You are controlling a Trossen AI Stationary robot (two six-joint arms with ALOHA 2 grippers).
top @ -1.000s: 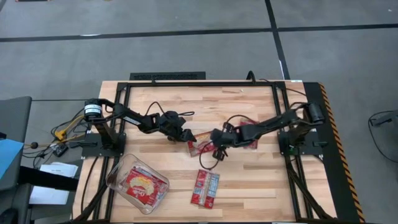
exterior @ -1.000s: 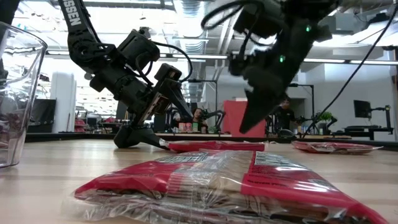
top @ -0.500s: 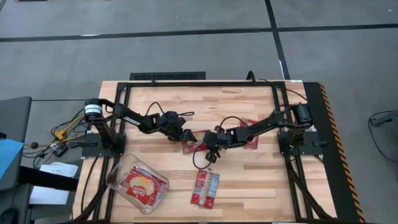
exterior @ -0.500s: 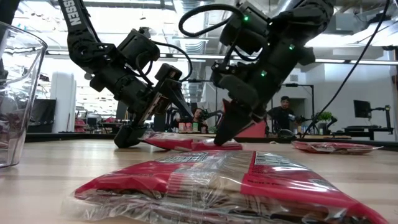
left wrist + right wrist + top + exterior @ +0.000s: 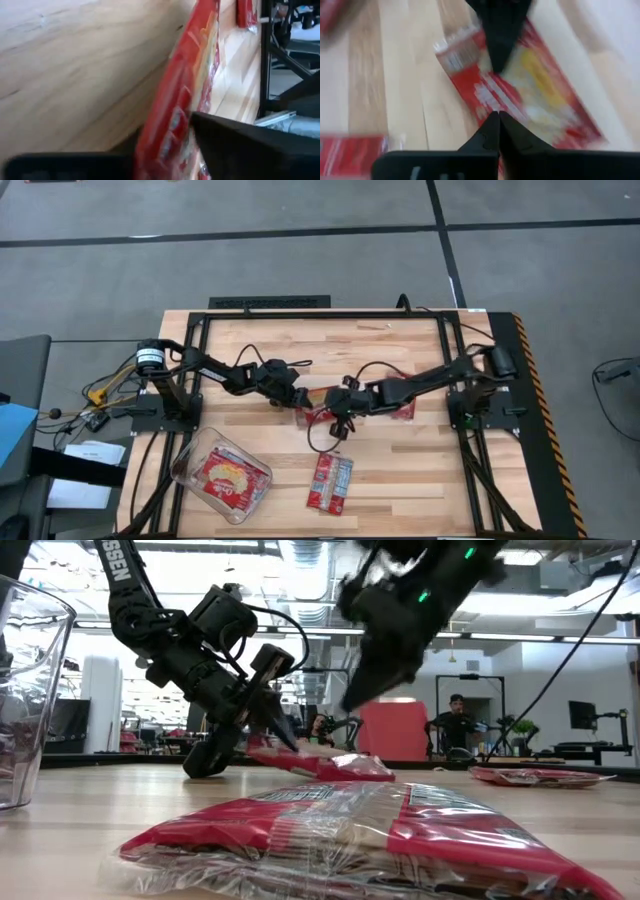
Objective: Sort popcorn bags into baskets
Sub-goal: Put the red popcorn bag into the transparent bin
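A red popcorn bag (image 5: 318,416) lies mid-table between my two grippers; in the low view (image 5: 325,766) it is tilted, its right end on the wood. My left gripper (image 5: 297,398) is shut on its left end. My right gripper (image 5: 340,408) is shut and empty, raised above the bag (image 5: 352,700); its wrist view looks down on the bag (image 5: 530,85). The clear tub (image 5: 190,455) at the near left holds one bag (image 5: 232,476). Another bag (image 5: 330,481) lies flat near the front edge. My left gripper pinches the bag's left end (image 5: 175,117) between its two fingers, coming slanting down from the table's left. That end (image 5: 272,750) is lifted off the table. The bag slopes down to its right end, which rests on the wood.
A further red bag (image 5: 403,408) lies under my right arm, toward the right (image 5: 530,776). The tub's wall (image 5: 25,690) stands at the low view's left. Black frame rails run along the table's edges. Bare wood lies at the far side.
My right gripper has come down onto the middle bag, gone toward the table's left with it, then risen clear. The bag has slid a little left, and its left end now stands lifted in my left gripper while its right end stays on the table.
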